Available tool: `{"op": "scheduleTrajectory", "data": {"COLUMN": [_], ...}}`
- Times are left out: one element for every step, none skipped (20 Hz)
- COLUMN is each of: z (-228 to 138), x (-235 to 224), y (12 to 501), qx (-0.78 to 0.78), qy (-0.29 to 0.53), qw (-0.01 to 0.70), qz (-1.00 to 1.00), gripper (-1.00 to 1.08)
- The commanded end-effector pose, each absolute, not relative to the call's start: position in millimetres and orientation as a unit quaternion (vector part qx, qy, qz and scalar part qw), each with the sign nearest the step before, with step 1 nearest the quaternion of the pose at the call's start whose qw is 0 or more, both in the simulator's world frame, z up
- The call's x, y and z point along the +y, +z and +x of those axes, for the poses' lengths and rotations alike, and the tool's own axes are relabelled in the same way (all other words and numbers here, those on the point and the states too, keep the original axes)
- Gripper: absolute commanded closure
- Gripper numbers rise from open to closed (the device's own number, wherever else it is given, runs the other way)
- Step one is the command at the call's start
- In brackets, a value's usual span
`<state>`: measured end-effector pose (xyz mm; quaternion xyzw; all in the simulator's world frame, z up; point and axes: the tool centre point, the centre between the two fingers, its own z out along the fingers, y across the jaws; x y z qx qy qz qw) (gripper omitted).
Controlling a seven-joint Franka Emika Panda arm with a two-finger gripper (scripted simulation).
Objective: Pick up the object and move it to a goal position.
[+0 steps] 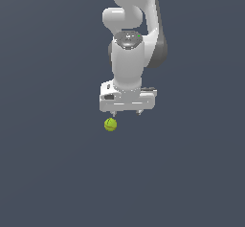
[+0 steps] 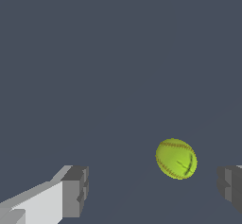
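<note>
The object (image 1: 110, 124) is a small yellow-green ball with thin reddish seam lines, lying on the dark grey floor. My white gripper (image 1: 127, 112) hangs just above it, pointing down, with its jaws spread wide and nothing between them. The ball sits almost under the finger on the exterior view's left. In the wrist view the ball (image 2: 176, 159) shows beyond the open gripper (image 2: 153, 190), nearer to one grey fingertip (image 2: 230, 185) than to the other (image 2: 75, 190), and touches neither. No goal marker shows in either view.
A flat, dark grey floor (image 1: 48, 173) fills both views around the arm. The arm's white links (image 1: 128, 63) rise straight above the gripper.
</note>
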<state>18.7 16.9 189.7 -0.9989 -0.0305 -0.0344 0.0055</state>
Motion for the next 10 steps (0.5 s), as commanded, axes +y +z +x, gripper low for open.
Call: {"op": "scheduleTrajectory", "data": {"z": [19.9, 19.8, 19.5, 18.9, 18.2, 17.3, 16.1, 14.5, 12.5, 10.1], "x": [21.1, 20.7, 19.5, 17.6, 15.2, 12.1, 8.3, 3.7, -1.7, -8.0], "y": [193.7, 193.3, 192.0, 189.8, 186.7, 182.7, 177.9, 172.1, 165.2, 157.4], "qx": [-0.035, -0.034, -0.033, -0.031, -0.027, -0.023, -0.018, -0.012, -0.005, 0.004], "qy": [-0.037, -0.037, -0.036, -0.035, -0.034, -0.033, -0.031, -0.029, -0.027, -0.024], "qw": [0.008, 0.007, 0.007, 0.007, 0.007, 0.007, 0.007, 0.006, 0.006, 0.006], "qz": [-0.999, -0.999, -0.999, -0.999, -0.999, -0.999, -0.999, -0.999, -1.000, -1.000], "gripper": [-0.92, -0.92, -0.92, -0.92, -0.92, -0.92, -0.92, -0.92, -0.92, -0.92]}}
